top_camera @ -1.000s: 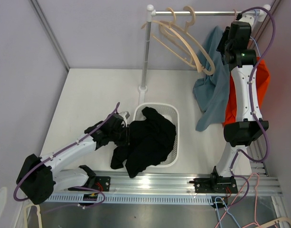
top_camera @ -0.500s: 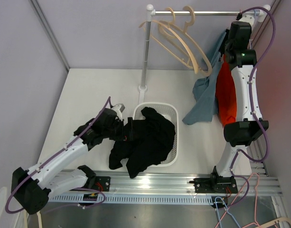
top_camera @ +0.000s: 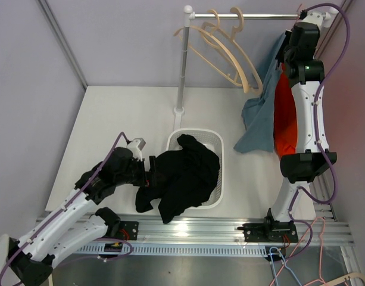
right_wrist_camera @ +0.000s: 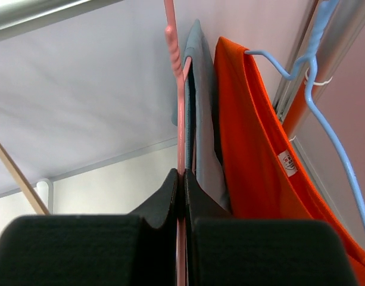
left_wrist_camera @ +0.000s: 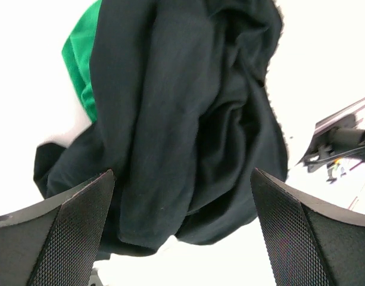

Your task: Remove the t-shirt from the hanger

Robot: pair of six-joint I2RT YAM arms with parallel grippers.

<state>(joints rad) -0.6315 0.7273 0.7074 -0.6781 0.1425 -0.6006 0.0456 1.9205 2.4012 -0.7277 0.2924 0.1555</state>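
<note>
The left gripper [top_camera: 149, 171] is now being held with its jaws spread wide, whereas a second ago it was partly closed against the black garment [top_camera: 188, 173]. That garment is no longer being gripped. It is being left draped over the near-left rim of the white basket [top_camera: 220, 173], and a green cloth [left_wrist_camera: 80, 56] is showing under it in the left wrist view.

Over the same second, the right gripper [right_wrist_camera: 182, 179] has been closed on a bare arm of the pink hanger [right_wrist_camera: 170, 36]. The hanger is being pinched between flat-shut fingers just below the rail [top_camera: 253, 16].

The blue-grey t-shirt [top_camera: 259, 119] has swung slightly and is hanging above the far right corner of the tabletop [top_camera: 122, 113], beside the orange t-shirt [top_camera: 284, 119]. It is probably being carried by the pink hanger, although its shoulders are hidden behind the wrist.

For the task, this is being read as one shirt finished and the next hanger secured, with the blue-grey shirt not yet pulled off.

The left arm is being raised beside the basket, with its elbow folded and its wrist pointing at the basket. The right arm is being stretched almost straight up and away to the rail's right end, past the empty wooden hangers [top_camera: 230, 53].
</note>
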